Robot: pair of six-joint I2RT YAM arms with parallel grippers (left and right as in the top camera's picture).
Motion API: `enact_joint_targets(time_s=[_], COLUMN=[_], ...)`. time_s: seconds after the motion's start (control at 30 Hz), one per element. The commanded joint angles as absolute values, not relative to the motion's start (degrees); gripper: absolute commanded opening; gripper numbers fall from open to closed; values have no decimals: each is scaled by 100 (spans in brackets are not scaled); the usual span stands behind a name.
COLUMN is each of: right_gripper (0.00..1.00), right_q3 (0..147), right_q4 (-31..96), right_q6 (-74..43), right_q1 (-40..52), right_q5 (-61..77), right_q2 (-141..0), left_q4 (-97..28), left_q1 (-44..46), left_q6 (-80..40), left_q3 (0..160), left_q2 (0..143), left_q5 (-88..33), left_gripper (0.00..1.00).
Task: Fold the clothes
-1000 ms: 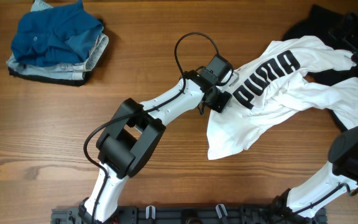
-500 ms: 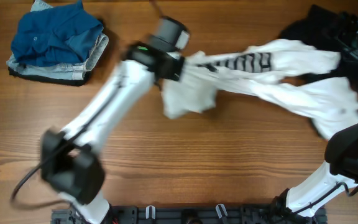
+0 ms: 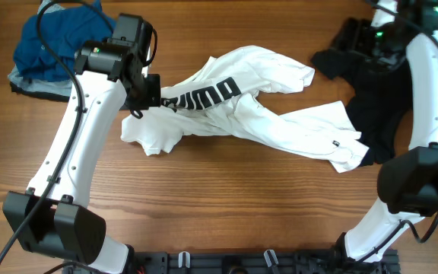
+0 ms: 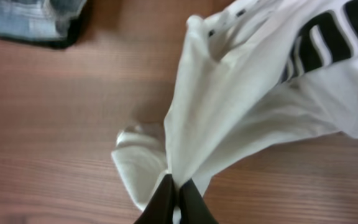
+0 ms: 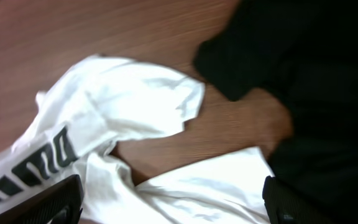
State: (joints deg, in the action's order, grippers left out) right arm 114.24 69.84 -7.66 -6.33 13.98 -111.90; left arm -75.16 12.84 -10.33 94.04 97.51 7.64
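The wooden bench [image 3: 242, 205] carries everything. Across its middle sprawls the white T-shirt [image 3: 280, 125], the largest garment. It lies stretched in a crumpled band, with one sleeve flung toward the far side and another part trailing toward the near right. Its black PUMA lettering [image 3: 204, 95] sits on its left half, partly lost in a crease.

At the right end of the white T-shirt lies the black tee [image 3: 375, 106], bunched up, and the shirt's right tip overlaps its edge. Well off from the white T-shirt's left end, a blue garment [image 3: 44, 49] is heaped on a grey piece [image 3: 21, 80], and neither touches the shirt.

The left arm [image 3: 82, 144] reaches to the white T-shirt's left end. There the left tool [image 3: 144, 97] is pressed together on a gather of the white cloth. In the left wrist view its fingertips [image 4: 166, 200] pinch a fold, and the fabric fans away from the pinch.

The right arm [image 3: 432, 99] rises beyond the white T-shirt's right end. The right tool [image 3: 367, 38] hangs over the far part of the black tee, and in the right wrist view its fingers [image 5: 55, 199] are spread wide. They hold nothing, and the shirt's sleeve and the black tee show below them.
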Motion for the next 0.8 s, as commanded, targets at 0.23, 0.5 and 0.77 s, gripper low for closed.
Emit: enact_joint_targets(time_s=[0.23, 0.5, 0.77], right_gripper=[93, 92, 92], right_q3=[11386, 11080, 9402], right_q4=[7345, 7435, 4827], right_q6=[-740, -617, -906], right_q1=[-82, 64, 663], right_q5=[1286, 1278, 1953], right_q2=[-11743, -11773, -11778], left_q4=[-8141, -7535, -7360], left_q1=[307, -69, -69], left_q6=[-2598, -2596, -2593], left_q3=[8582, 7828, 7703], left_q2=[9727, 9727, 9730], left_q5=[1761, 1262, 1046], left_gripper=[4, 4, 26])
